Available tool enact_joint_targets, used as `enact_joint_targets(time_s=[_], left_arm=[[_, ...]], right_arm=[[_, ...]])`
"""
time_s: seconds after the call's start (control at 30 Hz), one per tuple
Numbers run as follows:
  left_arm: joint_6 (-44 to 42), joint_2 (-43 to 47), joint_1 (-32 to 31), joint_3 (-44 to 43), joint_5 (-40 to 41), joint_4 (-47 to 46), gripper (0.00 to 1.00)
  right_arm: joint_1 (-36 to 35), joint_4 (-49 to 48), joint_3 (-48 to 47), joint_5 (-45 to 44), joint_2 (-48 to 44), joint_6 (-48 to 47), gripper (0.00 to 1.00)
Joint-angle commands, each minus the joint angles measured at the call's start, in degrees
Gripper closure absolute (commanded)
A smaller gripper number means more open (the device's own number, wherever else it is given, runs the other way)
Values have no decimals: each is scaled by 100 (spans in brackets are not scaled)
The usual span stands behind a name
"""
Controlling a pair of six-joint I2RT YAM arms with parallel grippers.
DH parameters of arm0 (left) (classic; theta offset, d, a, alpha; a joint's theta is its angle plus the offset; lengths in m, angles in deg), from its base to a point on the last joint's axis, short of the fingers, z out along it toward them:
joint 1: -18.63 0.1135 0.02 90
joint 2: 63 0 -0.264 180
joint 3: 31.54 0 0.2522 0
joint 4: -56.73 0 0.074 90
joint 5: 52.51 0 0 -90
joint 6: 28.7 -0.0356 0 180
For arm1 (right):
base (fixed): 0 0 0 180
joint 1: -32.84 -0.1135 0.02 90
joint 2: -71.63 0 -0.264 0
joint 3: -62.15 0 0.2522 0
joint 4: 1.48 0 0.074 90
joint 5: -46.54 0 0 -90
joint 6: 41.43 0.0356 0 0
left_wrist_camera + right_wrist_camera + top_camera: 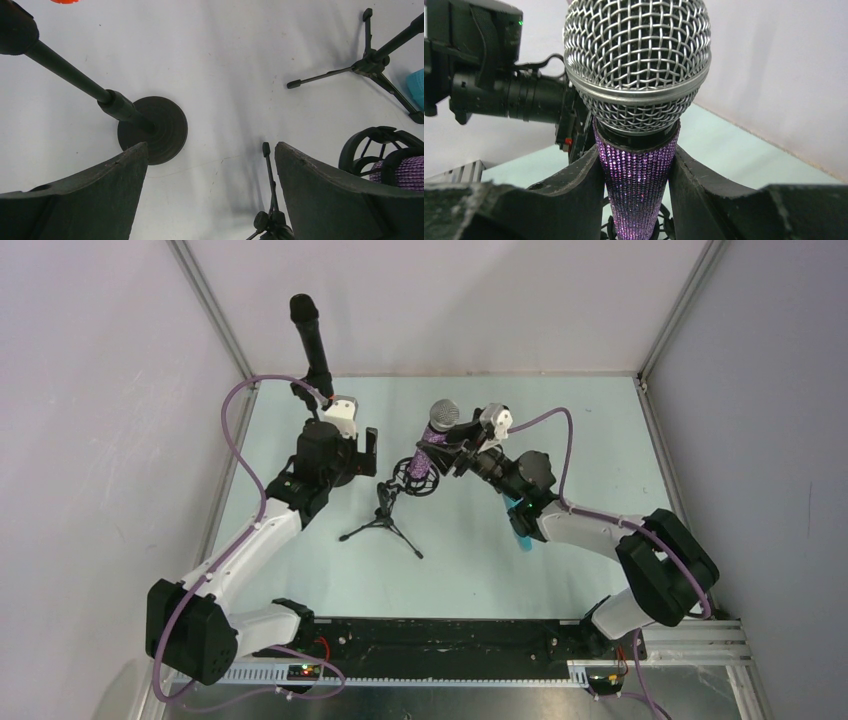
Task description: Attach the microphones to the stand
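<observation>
Gripping purple mic (638, 185) w/ right fingers (706, 200) at tripod shock mount (379, 131), left fingers (95, 200) wide, empty

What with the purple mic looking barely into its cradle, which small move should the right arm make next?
Probably ease the purple microphone deeper into the cradle before letting go: the right gripper clamps its body, and only its tail seems inside the ring.

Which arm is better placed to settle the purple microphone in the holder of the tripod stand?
Right. The right end effector is shut on the purple microphone, whose lower end is at the holder of the tripod stand. The left end effector is open and empty, near the round-base stand.
</observation>
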Motion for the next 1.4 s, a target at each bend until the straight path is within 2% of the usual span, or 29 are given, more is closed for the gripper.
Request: enact_joint_targets(time_s=[0.0,1.37], left_arm=[[-41,26,40,0,-37,-179,0],[-41,63,38,-22,-175,-189,0]], right_arm=[[-41,172,-168,-136,-9,-316,100],[-497,1076,-470,-223,611,-411,100]])
